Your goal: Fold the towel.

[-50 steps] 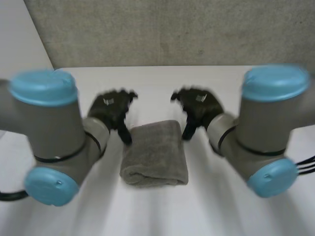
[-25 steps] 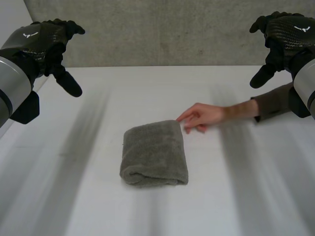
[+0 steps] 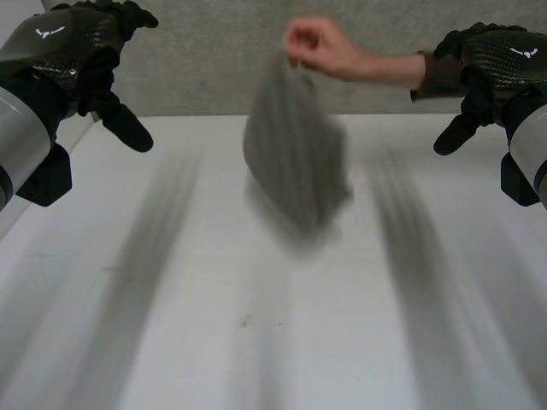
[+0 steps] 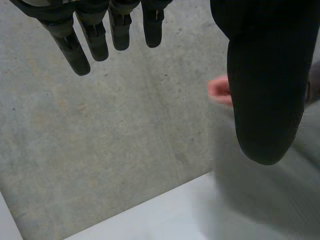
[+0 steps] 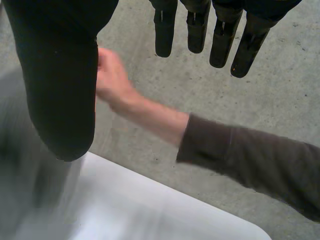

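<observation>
Presently the towel hangs in mid-air over the far middle of the table, pinched at its top by a person's hand. Long axis near vertical, loose end pointing down. Looks soft, light and limp, likely to drape; best taken at corners or an edge. Both the left hand and right hand hover high at either side, fingers relaxed, holding nothing.

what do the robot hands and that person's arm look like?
The left robot hand and right robot hand are black and glove-like, with a weave-textured shell, a small white logo on the back, thick thumbs and slim fingers, on silver-grey arms. The person wears a dark brown long sleeve.
</observation>
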Action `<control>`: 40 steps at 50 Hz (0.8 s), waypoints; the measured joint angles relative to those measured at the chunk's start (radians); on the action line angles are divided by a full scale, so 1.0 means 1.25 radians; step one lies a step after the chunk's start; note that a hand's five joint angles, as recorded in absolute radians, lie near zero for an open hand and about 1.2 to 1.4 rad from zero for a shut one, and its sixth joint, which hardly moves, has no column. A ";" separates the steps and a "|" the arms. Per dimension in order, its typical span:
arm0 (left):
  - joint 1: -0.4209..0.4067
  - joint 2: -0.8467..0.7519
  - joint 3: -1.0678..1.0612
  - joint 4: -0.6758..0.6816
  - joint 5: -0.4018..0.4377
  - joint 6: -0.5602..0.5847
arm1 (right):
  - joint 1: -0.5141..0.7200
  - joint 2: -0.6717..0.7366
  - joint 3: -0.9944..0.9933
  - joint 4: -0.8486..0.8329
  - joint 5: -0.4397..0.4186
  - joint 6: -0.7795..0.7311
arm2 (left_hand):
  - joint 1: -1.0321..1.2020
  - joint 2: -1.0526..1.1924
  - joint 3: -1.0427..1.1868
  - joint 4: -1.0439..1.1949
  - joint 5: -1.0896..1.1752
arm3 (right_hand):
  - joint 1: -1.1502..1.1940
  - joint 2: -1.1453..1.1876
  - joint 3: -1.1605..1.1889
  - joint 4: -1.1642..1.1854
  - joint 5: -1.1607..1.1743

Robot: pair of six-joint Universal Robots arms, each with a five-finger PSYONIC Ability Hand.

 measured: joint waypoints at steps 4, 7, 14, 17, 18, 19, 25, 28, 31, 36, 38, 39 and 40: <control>-0.004 0.000 0.000 0.000 0.000 0.000 | 0.003 0.000 0.001 0.000 0.000 -0.001 | 0.000 0.000 0.000 0.000 0.000 | 0.000 0.000 0.000 0.000 0.000; -0.005 0.000 0.000 0.000 0.000 0.000 | 0.005 0.000 0.002 0.000 0.000 -0.001 | 0.000 0.000 0.000 0.000 0.000 | 0.000 0.000 0.000 0.000 0.000; -0.002 0.005 0.003 0.000 0.000 0.001 | 0.009 0.003 0.004 -0.001 0.000 -0.002 | 0.000 -0.001 0.000 0.000 0.000 | 0.000 0.000 0.000 0.000 0.000; 0.002 0.007 0.005 0.001 0.000 0.001 | 0.009 0.004 0.007 -0.004 0.000 -0.006 | 0.000 -0.001 0.000 0.000 0.000 | 0.000 0.000 0.000 0.000 0.000; 0.003 0.007 0.005 0.002 0.000 0.001 | 0.009 0.005 0.008 -0.004 0.000 -0.008 | 0.000 -0.001 0.000 0.000 0.000 | 0.000 0.000 0.000 0.000 0.000; 0.004 0.007 0.005 0.003 0.000 0.001 | 0.009 0.006 0.009 -0.005 0.000 -0.012 | 0.000 -0.001 0.000 0.000 0.000 | 0.000 0.000 0.000 0.000 0.000; 0.008 0.004 0.001 0.019 0.000 0.002 | 0.010 0.010 0.015 -0.007 -0.002 -0.034 | 0.000 -0.001 0.000 0.000 0.000 | 0.000 0.000 0.000 0.000 0.000; 0.009 0.001 -0.001 0.028 -0.001 0.003 | 0.010 0.011 0.017 -0.007 -0.002 -0.039 | 0.000 -0.001 0.000 0.000 0.000 | 0.000 0.000 0.000 0.000 0.000; 0.009 -0.004 -0.004 0.039 -0.001 0.004 | 0.010 0.012 0.018 -0.008 -0.002 -0.042 | 0.000 -0.001 0.000 0.000 0.000 | 0.000 0.000 0.000 0.000 0.000; 0.010 -0.020 -0.005 0.046 0.000 0.006 | 0.010 0.014 0.019 -0.008 -0.003 -0.042 | 0.000 -0.001 0.000 0.000 0.000 | 0.000 0.000 0.000 0.000 0.000; 0.010 -0.032 -0.004 0.047 0.000 0.006 | 0.010 0.015 0.020 -0.008 -0.004 -0.042 | 0.000 -0.001 0.000 0.000 0.000 | 0.000 0.000 0.000 0.000 0.000; 0.010 -0.042 -0.003 0.047 0.000 0.006 | 0.010 0.016 0.020 -0.008 -0.005 -0.042 | 0.000 -0.001 0.000 0.000 0.000 | 0.000 0.000 0.000 0.000 0.000; 0.010 -0.048 -0.002 0.047 0.000 0.007 | 0.010 0.017 0.020 -0.008 -0.008 -0.042 | 0.000 -0.001 0.000 0.000 0.000 | 0.000 0.000 0.000 0.000 0.000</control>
